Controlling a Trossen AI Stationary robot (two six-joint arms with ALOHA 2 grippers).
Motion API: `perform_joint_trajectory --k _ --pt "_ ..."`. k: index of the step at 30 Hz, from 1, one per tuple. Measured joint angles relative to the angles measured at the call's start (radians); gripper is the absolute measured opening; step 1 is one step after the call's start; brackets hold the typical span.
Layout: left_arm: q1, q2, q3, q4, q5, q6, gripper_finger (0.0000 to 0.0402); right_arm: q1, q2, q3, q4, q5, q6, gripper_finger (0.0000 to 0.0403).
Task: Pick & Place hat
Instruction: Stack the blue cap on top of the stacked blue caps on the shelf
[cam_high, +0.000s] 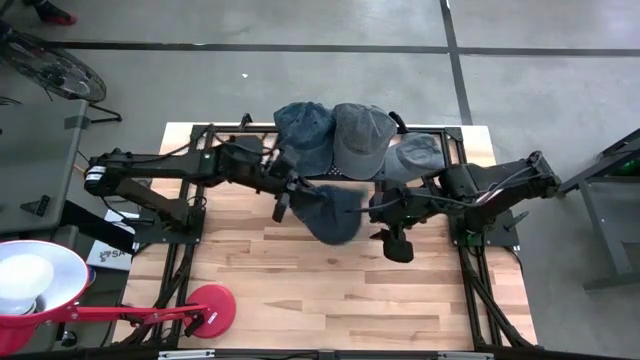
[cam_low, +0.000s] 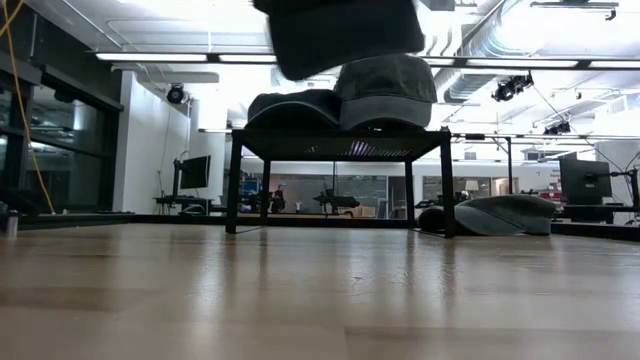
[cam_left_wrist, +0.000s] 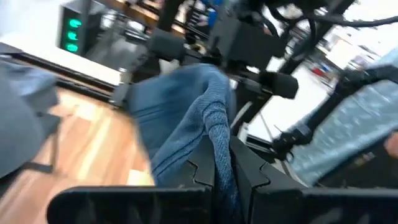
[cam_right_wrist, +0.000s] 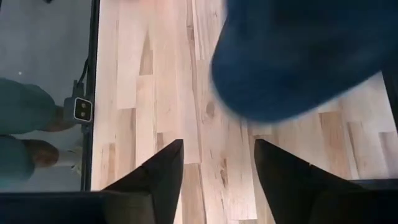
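Right now the dark blue hat (cam_high: 328, 212) is hanging in the air above the middle of the table (cam_high: 300, 300), and I am carrying it on one side only; my left gripper (cam_high: 287, 188) is pinching a fold of its fabric between closed fingers, as the left wrist view shows, while my right gripper (cam_high: 388, 238) is standing with its fingers (cam_right_wrist: 155, 174) spread and nothing between them, just beside the hat's far edge. So the whole weight is resting on that one pinch; if the fold is thin, I am judging the cloth could slide out and the hat drop onto the wood. Behind it, two hats (cam_high: 335, 135) are sitting on the dark rack (cam_high: 430, 135) and a third hat (cam_high: 415, 155) is lying near the rack's right end; swinging my load too low could be knocking those off. My open right fingers are also close enough to be snagging the brim if either arm moves carelessly.
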Motion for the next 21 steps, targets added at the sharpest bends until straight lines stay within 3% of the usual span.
perform_joint_trajectory --k 7,9,15,21 --pt "0.002 -0.104 0.0 -0.112 -0.142 -0.028 0.001 -0.011 0.0 0.0 0.0 0.009 0.016 0.0199" --pt "0.026 -0.128 0.0 -0.116 -0.141 -0.028 0.001 -0.011 0.0 0.0 0.004 0.024 0.016 0.0199" --pt "0.106 -0.128 0.131 -0.272 -0.067 0.01 0.001 -0.011 0.0 0.0 0.054 0.065 0.014 0.02" --pt "0.214 -0.044 0.337 -0.438 0.122 0.117 0.001 -0.011 0.0 0.0 0.09 0.104 0.015 0.02"
